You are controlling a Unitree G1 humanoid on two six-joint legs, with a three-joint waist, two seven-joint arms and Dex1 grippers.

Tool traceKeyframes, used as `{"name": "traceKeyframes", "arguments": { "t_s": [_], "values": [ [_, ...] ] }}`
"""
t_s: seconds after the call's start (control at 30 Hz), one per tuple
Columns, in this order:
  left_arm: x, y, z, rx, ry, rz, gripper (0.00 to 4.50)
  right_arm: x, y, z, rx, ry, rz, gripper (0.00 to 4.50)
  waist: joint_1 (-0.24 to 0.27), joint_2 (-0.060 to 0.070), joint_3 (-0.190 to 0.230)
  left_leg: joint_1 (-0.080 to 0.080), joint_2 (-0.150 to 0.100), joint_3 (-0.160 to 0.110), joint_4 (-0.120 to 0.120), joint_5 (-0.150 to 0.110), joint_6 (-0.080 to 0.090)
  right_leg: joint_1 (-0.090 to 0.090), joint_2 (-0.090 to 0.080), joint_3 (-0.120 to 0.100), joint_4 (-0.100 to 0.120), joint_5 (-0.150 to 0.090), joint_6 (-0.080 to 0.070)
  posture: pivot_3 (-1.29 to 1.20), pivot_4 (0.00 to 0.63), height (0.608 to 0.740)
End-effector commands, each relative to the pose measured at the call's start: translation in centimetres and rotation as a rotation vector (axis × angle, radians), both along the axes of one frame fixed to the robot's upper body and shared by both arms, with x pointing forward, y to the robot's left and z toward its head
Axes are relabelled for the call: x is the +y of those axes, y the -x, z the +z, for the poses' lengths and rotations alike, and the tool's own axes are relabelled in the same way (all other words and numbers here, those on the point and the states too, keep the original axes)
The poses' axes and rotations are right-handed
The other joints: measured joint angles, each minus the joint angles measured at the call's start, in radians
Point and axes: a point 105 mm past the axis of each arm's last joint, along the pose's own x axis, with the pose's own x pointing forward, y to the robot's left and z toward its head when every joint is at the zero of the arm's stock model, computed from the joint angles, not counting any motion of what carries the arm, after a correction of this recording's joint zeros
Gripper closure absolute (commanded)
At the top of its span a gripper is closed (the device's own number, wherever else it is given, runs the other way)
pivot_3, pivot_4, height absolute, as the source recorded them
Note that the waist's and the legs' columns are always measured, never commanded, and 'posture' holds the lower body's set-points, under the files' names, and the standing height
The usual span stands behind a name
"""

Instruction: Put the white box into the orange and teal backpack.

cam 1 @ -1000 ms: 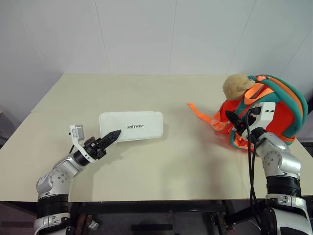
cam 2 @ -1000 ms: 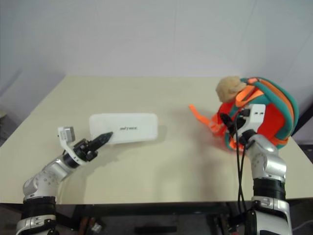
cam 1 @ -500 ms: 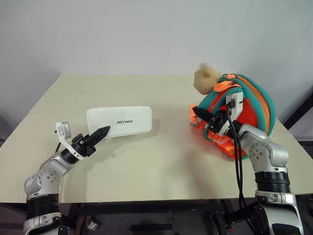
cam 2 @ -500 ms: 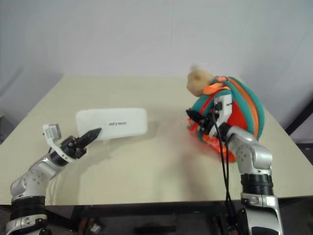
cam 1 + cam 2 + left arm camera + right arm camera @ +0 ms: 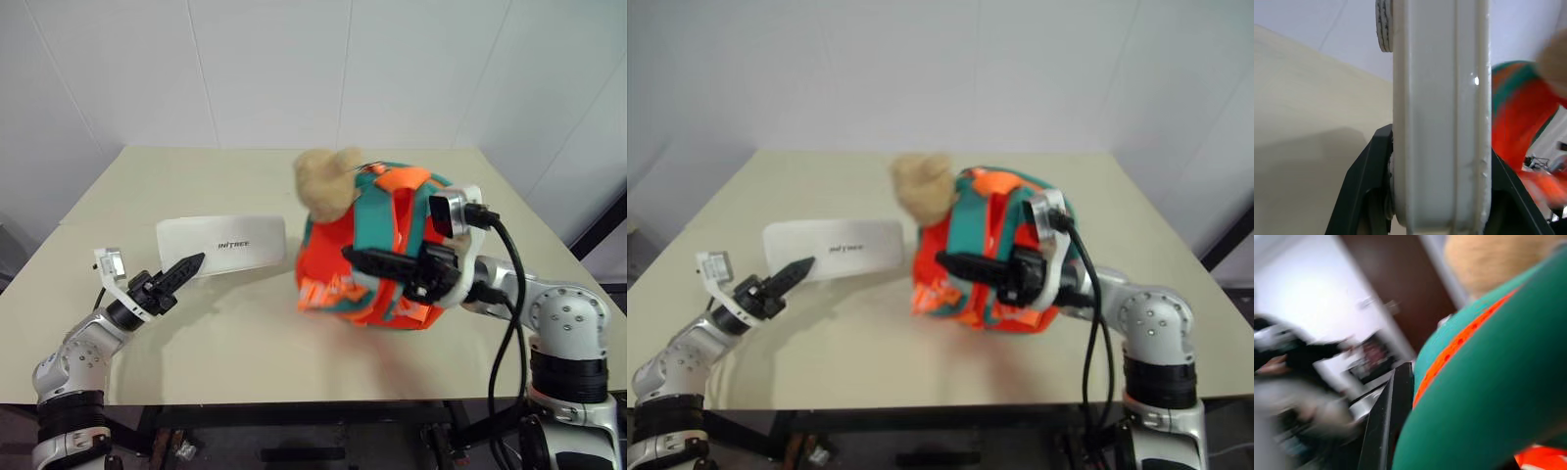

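The white box (image 5: 222, 245) is held tilted above the left half of the table (image 5: 245, 343). My left gripper (image 5: 193, 261) is shut on its near left edge. In the left wrist view the box's edge (image 5: 1440, 122) stands between the black fingers (image 5: 1364, 186). The orange and teal backpack (image 5: 338, 284) is at the table's middle, just right of the box, with its tan plush toy (image 5: 323, 181) on top. My right gripper (image 5: 351, 257) reaches across the backpack's front from the right and is shut on it. A teal strap (image 5: 1498, 396) lies against one finger (image 5: 1393, 421).
The table ends at a white wall behind and drops off at the front and right edges. A black cable (image 5: 505, 323) hangs along my right arm. Bare tabletop lies in front of the box and the backpack.
My right gripper swung left with the backpack, carrying it from the table's right edge to the middle and turning it. My left gripper drew the white box slightly left.
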Motion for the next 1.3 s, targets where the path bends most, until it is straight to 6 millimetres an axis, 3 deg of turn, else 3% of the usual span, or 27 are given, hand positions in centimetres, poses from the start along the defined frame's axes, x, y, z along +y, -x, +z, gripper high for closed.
{"name": "traceKeyframes", "arguments": {
  "t_s": [0.03, 0.27, 0.53, 0.97, 1.3],
  "values": [
    [1.3, 0.2, 1.7, -0.074, -0.012, 0.036, 3.09, -0.7, 2.4, -0.6, 0.039, 0.053, 0.099, 3.93, 0.002, 0.000, 0.000, 0.000, 0.000, 0.000, 0.000, 0.000, 0.000, 0.000, 0.000, 0.000, 0.000, 0.000, 0.000, 0.00, 0.150, 0.740],
    [1.5, 0.2, 1.3, -0.069, -0.011, 0.041, 3.09, -2.1, 1.0, -4.2, 0.087, 0.218, 0.000, 3.93, 0.000, -0.001, 0.000, -0.001, -0.001, 0.000, 0.001, -0.001, 0.001, 0.001, -0.001, 0.000, -0.002, -0.001, -0.001, 0.00, 0.150, 0.740],
    [0.2, 0.9, 2.2, -0.099, -0.010, -0.011, 3.09, -1.0, 0.2, -5.2, 0.014, 0.232, -0.030, 3.93, 0.000, -0.001, 0.000, -0.001, -0.001, 0.000, 0.001, -0.001, 0.001, 0.001, 0.000, 0.000, -0.002, 0.000, 0.000, 0.00, 0.150, 0.740],
    [-1.0, 2.5, 5.9, -0.213, -0.014, -0.066, 3.09, 1.9, -1.6, -5.8, -0.051, 0.176, -0.135, 3.93, -0.002, -0.002, 0.000, 0.000, -0.001, 0.000, 0.002, -0.001, 0.001, 0.001, 0.000, 0.000, -0.001, 0.000, 0.000, 0.00, 0.150, 0.740],
    [0.2, 5.9, 11.3, -0.355, 0.024, -0.106, 3.09, -0.6, -2.1, -7.1, -0.021, 0.243, -0.180, 3.93, -0.002, -0.002, 0.000, 0.000, -0.001, 0.000, 0.002, -0.001, 0.001, 0.001, 0.000, 0.000, -0.001, 0.000, 0.000, 0.00, 0.150, 0.740]
  ]
}}
